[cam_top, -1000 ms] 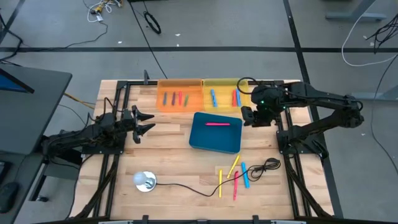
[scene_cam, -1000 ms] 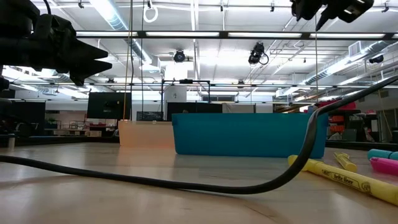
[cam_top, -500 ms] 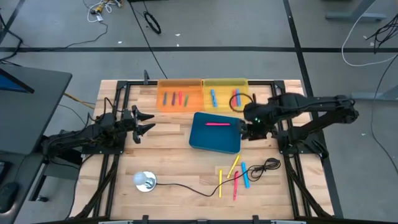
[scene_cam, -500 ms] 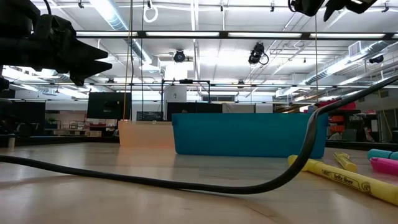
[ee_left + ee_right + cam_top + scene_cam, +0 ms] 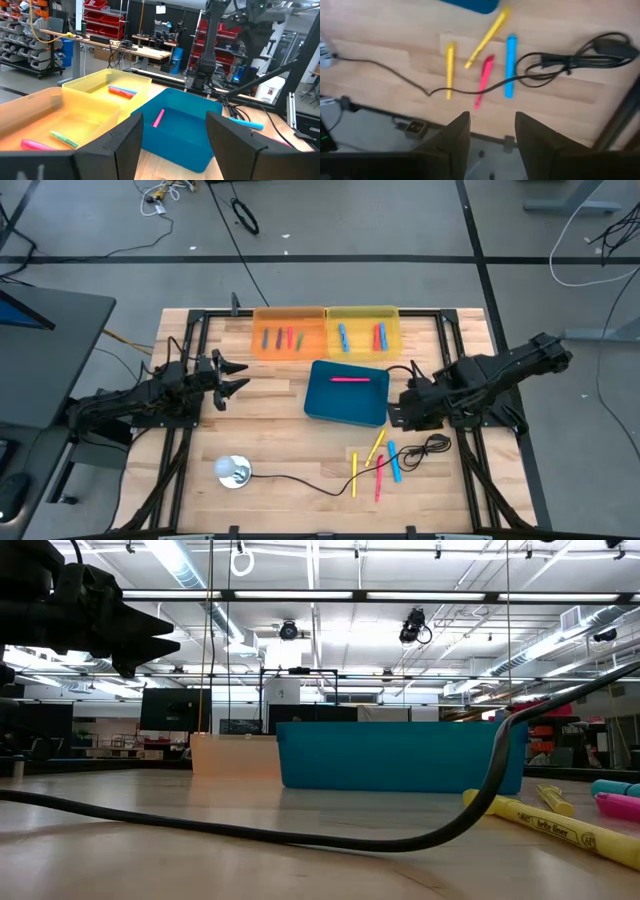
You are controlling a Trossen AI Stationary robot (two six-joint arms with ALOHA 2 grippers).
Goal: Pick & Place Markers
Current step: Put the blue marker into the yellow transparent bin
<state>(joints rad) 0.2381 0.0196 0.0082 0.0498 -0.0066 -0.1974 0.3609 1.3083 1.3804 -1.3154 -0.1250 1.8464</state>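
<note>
The right gripper (image 5: 398,409), fingers apart and empty, hangs just right of the blue bin (image 5: 346,393). Four loose markers (image 5: 377,458) lie nearer (a black cable (image 5: 300,479) crosses them). The left gripper (image 5: 238,378) waits open at far left.

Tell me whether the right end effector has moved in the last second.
Yes. The right end effector has come from beside the yellow bin toward the table's near edge, past the blue bin.

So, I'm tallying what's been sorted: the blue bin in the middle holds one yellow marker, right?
Not quite: the single marker lying in the blue bin is pink, not yellow. The high view shows it, and the left wrist view does too. It is indeed the only one in that bin.
</note>
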